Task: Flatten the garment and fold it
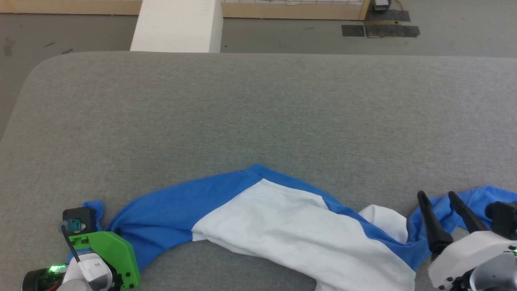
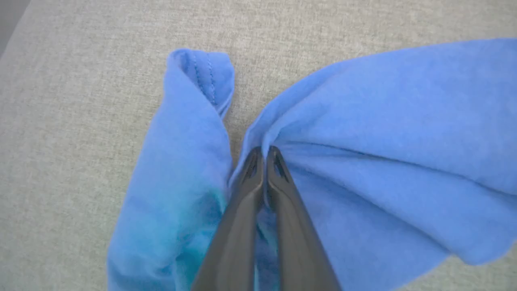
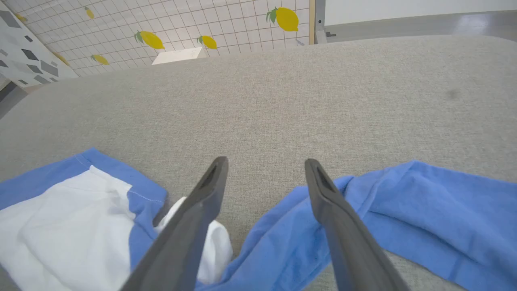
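Observation:
The garment [image 1: 282, 218] lies crumpled along the near edge of the grey table [image 1: 258, 101], white body in the middle, blue sleeves out to both sides. At the left sleeve end, my left gripper [image 2: 264, 150] is shut on a pinched fold of blue fabric [image 2: 383, 121], which bunches at its tips. In the head view its green wrist mount [image 1: 107, 250] stands over that sleeve. My right gripper [image 1: 438, 198] is open, its fingers [image 3: 210, 182] astride the right blue sleeve [image 3: 424, 210] and well above it, with nothing held.
The grey padded table stretches wide beyond the garment. Past its far edge stand a white block [image 1: 177, 24] and dark floor mats [image 1: 379, 28]. A tiled wall with lemon prints [image 3: 153, 40] shows in the right wrist view.

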{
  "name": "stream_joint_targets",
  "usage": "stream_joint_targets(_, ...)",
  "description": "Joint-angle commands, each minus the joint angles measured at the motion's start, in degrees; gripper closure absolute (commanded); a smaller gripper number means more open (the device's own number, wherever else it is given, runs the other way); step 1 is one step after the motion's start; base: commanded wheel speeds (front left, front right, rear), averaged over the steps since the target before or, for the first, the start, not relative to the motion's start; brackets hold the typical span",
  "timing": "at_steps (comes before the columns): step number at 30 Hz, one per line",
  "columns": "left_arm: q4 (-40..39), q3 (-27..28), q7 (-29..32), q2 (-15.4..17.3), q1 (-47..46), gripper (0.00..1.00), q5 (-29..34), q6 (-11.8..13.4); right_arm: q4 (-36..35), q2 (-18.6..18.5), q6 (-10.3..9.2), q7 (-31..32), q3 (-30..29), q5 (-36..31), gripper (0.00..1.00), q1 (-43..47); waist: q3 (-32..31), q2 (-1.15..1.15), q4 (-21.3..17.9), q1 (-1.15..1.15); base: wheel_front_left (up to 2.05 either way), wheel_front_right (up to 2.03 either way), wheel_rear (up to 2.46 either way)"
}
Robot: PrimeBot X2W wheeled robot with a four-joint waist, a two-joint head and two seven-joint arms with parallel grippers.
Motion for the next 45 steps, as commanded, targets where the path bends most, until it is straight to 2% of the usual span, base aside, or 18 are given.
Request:
stream_joint_targets(1, -0.2, 0.1, -1.7, -0.6, 0.9, 0.0, -0.9, -0.4, -0.3, 0.0, -0.08, -0.1, 0.9, -0.8, 0.0, -1.3, -0.5, 0.0, 1.3, 0.0, 0.0, 0.0, 0.0)
stream_joint_targets(5, -3.1, 1.3, -9.9, -3.9, 0.0, 0.0, -2.9, -1.9, -1.1, -0.3, -0.08, -0.5, 5.3, -3.5, 0.0, -2.9, -0.9, 0.0, 1.9, 0.0, 0.0, 0.0, 0.0)
stream_joint_targets(9, -6.6, 1.1, -21.7, -6.1, -1.3, 0.0, -1.4, -3.7, 1.1, -5.1, -0.08, 2.1, 12.6, -3.0, 0.0, -6.6, -0.9, 0.0, 2.5, 0.0, 0.0, 0.0, 0.0)
stream_joint_targets(12, -7.1, -0.6, -28.1, -7.6, -2.3, 0.0, 0.7, -4.6, 4.8, -9.0, -0.08, 7.7, 17.5, -1.4, 0.0, -10.1, -0.4, 0.0, 3.5, 0.0, 0.0, 0.0, 0.0)
stream_joint_targets(13, -5.7, -2.3, -31.8, -9.2, -3.6, 0.0, 1.7, -5.3, 7.9, -11.6, -0.08, 12.9, 21.8, 0.9, 0.0, -13.7, 0.6, 0.0, 4.8, 0.0, 0.0, 0.0, 0.0)
stream_joint_targets(19, -1.7, -4.8, -35.6, -12.5, -7.6, 0.0, 2.7, -6.7, 14.5, -15.2, -0.08, 20.7, 27.9, 3.4, 0.0, -21.2, 3.3, 0.0, 7.8, 0.0, 0.0, 0.0, 0.0)
stream_joint_targets(22, 0.3, -5.4, -36.5, -13.6, -9.4, 0.0, 3.1, -7.4, 18.1, -16.2, -0.08, 26.8, 30.3, 4.7, 0.0, -23.5, 4.4, 0.0, 9.3, 0.0, 0.0, 0.0, 0.0)
stream_joint_targets(23, 0.8, -5.6, -36.7, -13.9, -9.8, 0.0, 3.1, -7.6, 19.0, -16.7, -0.08, 29.3, 31.0, 5.0, 0.28, -23.8, 4.6, 0.0, 9.7, 0.0, 0.0, 0.0, 0.0)
stream_joint_targets(24, 1.5, -5.7, -36.9, -14.3, -10.2, 0.0, 3.2, -7.8, 19.6, -17.4, -0.08, 32.1, 32.1, 5.6, 0.65, -24.2, 4.8, 0.0, 10.2, 0.0, 0.0, 0.0, 0.0)
stream_joint_targets(25, 1.9, -5.7, -37.0, -14.5, -10.4, 0.0, 3.2, -7.9, 19.8, -17.9, -0.08, 34.0, 32.5, 5.9, 0.87, -24.6, 5.0, 0.0, 10.5, 0.0, 0.0, 0.0, 0.0)
stream_joint_targets(26, 2.4, -5.8, -37.1, -14.7, -10.7, 0.0, 3.2, -8.1, 19.7, -18.6, -0.08, 35.9, 33.2, 6.0, 1.0, -25.1, 5.2, 0.0, 10.8, 0.0, 0.0, 0.0, 0.0)
stream_joint_targets(31, 4.3, -5.9, -37.3, -15.6, -11.8, 0.0, 3.5, -8.8, 17.0, -22.6, -0.08, 38.1, 33.2, 3.8, 1.0, -29.0, 5.6, 0.0, 12.4, 0.0, 0.0, 0.0, 0.0)
stream_joint_targets(37, 5.3, -6.1, -37.4, -16.6, -13.3, 0.0, 3.9, -9.8, 15.5, -27.3, -0.08, 34.0, 33.3, -1.1, 1.0, -39.5, 6.6, 0.0, 14.6, 0.0, 0.0, 0.0, 0.0)
stream_joint_targets(41, 5.1, -6.0, -37.4, -17.2, -14.4, 0.0, 4.4, -10.4, 18.7, -30.4, -0.08, 28.8, 36.0, -6.6, 1.0, -50.3, 7.9, 0.0, 16.0, 0.0, 0.0, 0.0, 0.0)
stream_joint_targets(45, 5.2, -6.3, -37.4, -17.8, -15.5, 0.0, 4.4, -10.9, 25.4, -31.0, -0.08, 23.3, 38.0, -10.9, 1.0, -59.9, 9.3, 0.0, 17.6, 0.0, 0.0, 0.0, 0.0)
